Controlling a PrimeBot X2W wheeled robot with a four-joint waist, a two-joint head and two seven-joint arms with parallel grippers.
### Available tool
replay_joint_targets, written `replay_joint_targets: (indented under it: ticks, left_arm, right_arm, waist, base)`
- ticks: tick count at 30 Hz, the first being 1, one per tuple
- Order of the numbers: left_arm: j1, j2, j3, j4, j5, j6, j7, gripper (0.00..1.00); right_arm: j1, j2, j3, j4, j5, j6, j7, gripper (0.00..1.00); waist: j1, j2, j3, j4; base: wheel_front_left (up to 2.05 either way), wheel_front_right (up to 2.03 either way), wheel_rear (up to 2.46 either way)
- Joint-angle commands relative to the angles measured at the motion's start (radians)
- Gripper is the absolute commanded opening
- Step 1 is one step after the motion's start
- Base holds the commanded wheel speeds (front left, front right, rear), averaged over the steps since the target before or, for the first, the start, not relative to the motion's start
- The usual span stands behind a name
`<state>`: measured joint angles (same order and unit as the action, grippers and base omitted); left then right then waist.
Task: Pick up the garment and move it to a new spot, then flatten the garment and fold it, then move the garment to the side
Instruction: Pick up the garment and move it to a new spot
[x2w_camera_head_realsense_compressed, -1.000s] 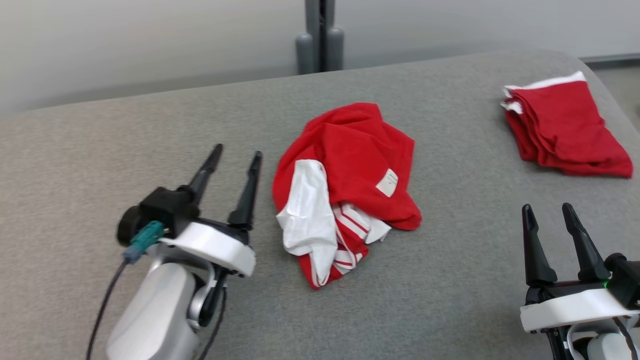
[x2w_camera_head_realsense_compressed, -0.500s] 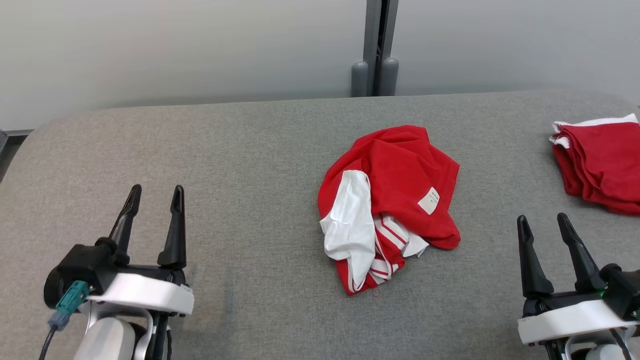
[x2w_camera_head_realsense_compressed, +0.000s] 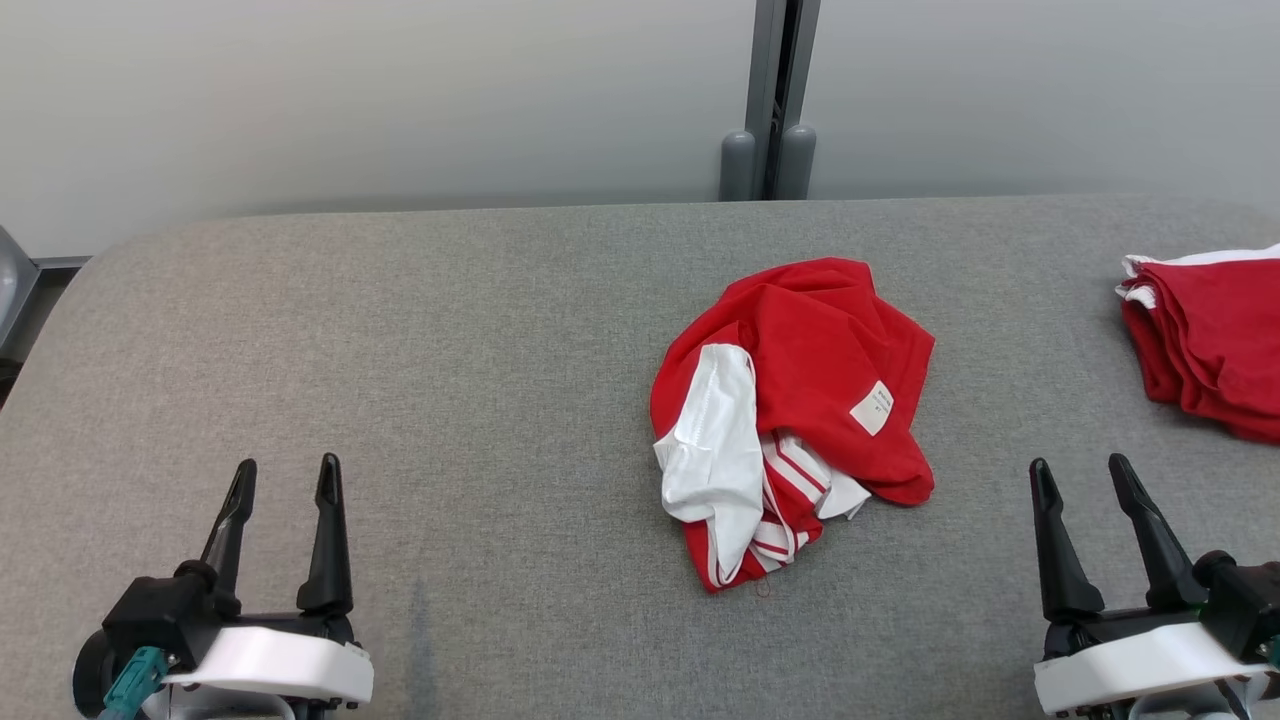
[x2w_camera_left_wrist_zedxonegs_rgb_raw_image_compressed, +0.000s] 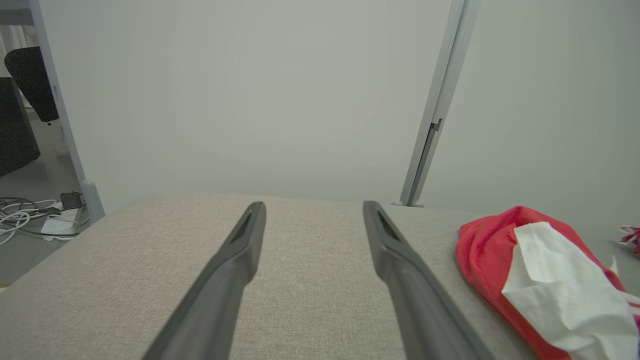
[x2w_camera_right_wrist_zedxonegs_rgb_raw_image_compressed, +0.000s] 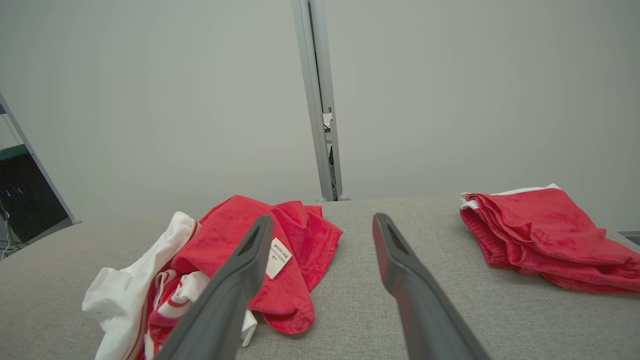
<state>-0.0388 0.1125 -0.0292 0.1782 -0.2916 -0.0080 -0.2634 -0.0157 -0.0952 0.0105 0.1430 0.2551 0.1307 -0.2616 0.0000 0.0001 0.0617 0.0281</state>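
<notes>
Garment dead ahead, folks: the crumpled red-and-white garment sits heaped on the grey desk, a touch right of centre. Its long axis runs near to far, with the care label facing up. Left tool hovers at the near left, spread wide and empty, well apart from the heap. Right tool, just as spread and empty, is the nearer one, and the heap lies ahead and to its left. Folded red pile waits at the far right. My call: the right arm has the shorter reach for the pick-up.
</notes>
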Motion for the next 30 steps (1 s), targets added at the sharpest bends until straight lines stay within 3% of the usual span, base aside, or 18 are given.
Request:
replay_joint_targets:
  ticks: [1, 30]
  left_arm:
    - [0.011, -0.001, 0.013, -0.005, 0.011, -0.004, -0.001, 1.0]
    - [0.058, -0.054, 0.08, -0.007, 0.073, -0.029, -0.001, 1.0]
  right_arm:
    - [0.004, -0.002, 0.001, 0.001, 0.008, 0.0, -0.005, 1.0]
    - [0.015, 0.002, 0.01, 0.026, 0.016, 0.0, -0.005, 1.0]
  waist:
    - [0.0, -0.0001, -0.001, 0.0]
    - [0.0, -0.0001, -0.008, -0.008]
  base:
    - [0.0, 0.0, 0.0]
    - [0.0, 0.0, 0.0]
